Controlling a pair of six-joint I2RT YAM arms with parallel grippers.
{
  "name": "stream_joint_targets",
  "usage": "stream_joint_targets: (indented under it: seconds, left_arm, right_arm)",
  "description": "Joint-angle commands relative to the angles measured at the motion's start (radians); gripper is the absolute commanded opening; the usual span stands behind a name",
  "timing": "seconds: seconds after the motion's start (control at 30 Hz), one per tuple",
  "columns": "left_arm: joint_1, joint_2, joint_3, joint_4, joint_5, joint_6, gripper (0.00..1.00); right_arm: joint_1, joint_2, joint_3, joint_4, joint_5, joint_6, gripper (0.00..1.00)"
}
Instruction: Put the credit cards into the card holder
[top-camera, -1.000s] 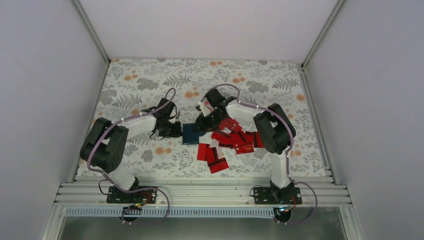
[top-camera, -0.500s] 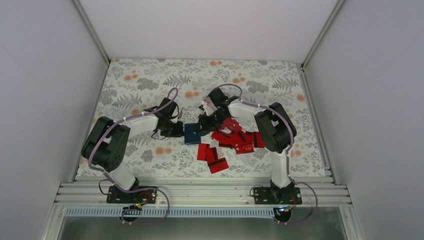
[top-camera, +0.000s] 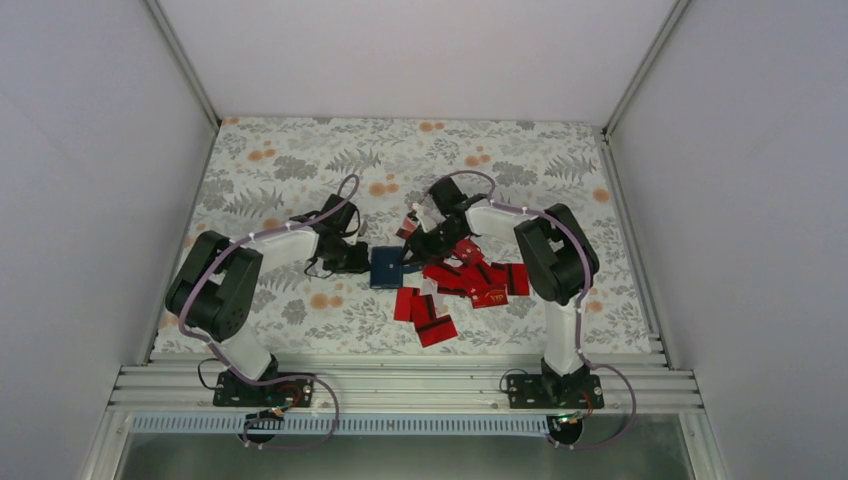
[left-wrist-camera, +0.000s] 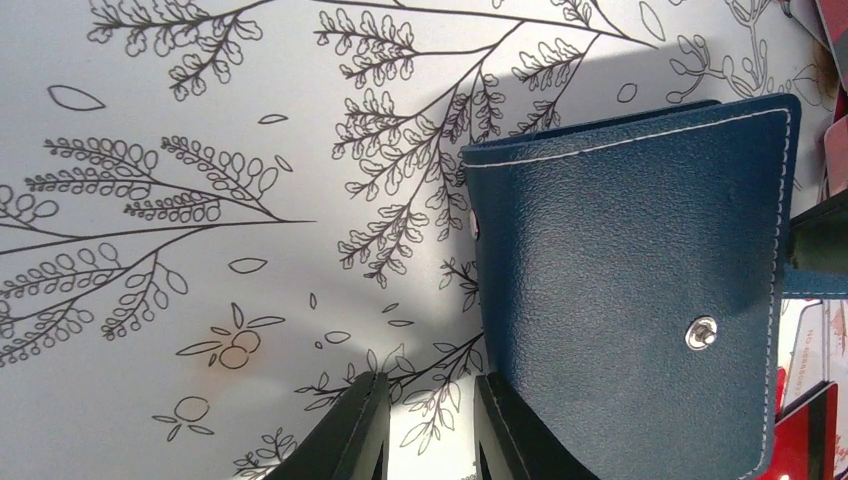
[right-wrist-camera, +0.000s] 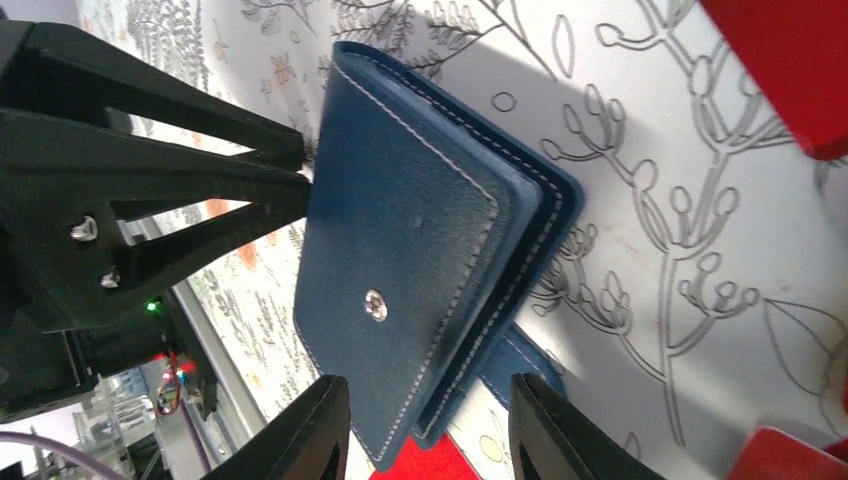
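Observation:
The dark navy card holder (top-camera: 384, 268) lies shut on the flowered cloth between both grippers. In the left wrist view the card holder (left-wrist-camera: 630, 290) shows a silver snap. My left gripper (left-wrist-camera: 430, 400) is narrowly open over bare cloth, its right finger against the holder's left edge. It sits left of the holder in the top view (top-camera: 353, 262). My right gripper (right-wrist-camera: 430, 410) is open and straddles the holder's (right-wrist-camera: 400, 230) near corner without closing on it. In the top view my right gripper (top-camera: 409, 251) is at the holder's right side. Red credit cards (top-camera: 465, 282) lie scattered right of the holder.
Red cards show at the edges of the right wrist view (right-wrist-camera: 790, 60) and at the left wrist view's corner (left-wrist-camera: 805, 440). The left gripper's black fingers (right-wrist-camera: 200, 150) fill the left of the right wrist view. White walls enclose the cloth.
My right arm has shifted slightly to the right and swung its wrist. The left arm edged a little toward the holder. The holder has slid slightly to the right; the cards stay where they were.

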Motion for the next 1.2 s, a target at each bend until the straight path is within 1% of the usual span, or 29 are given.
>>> stream_joint_targets:
  seconds: [0.0,0.1,0.6,0.7,0.87,1.0,1.17]
  left_arm:
    - [-0.007,0.017,0.016,-0.008,0.019,0.008,0.23]
    - [-0.008,0.020,0.018,-0.003,0.027,0.006,0.23]
    - [-0.010,0.022,0.028,0.003,0.051,0.006,0.23]
    - [-0.009,0.023,0.032,0.002,0.050,0.008,0.23]
    - [-0.011,0.026,0.028,-0.001,0.049,0.011,0.23]
    - [-0.009,0.030,0.025,0.001,0.052,0.016,0.23]
    - [-0.010,0.033,0.032,-0.002,0.057,0.020,0.22]
  right_arm:
    - [0.000,0.021,0.026,0.042,-0.084,-0.021,0.41]
    - [0.001,0.039,0.039,0.037,-0.118,-0.026,0.41]
    - [0.000,0.059,0.072,0.008,-0.135,-0.030,0.41]
    - [0.001,0.052,0.071,-0.012,-0.105,-0.031,0.41]
    - [0.001,0.022,0.044,-0.054,-0.009,-0.039,0.41]
    - [0.000,0.026,0.025,-0.041,-0.022,-0.037,0.41]
    - [0.002,0.032,0.041,-0.029,-0.051,-0.028,0.41]
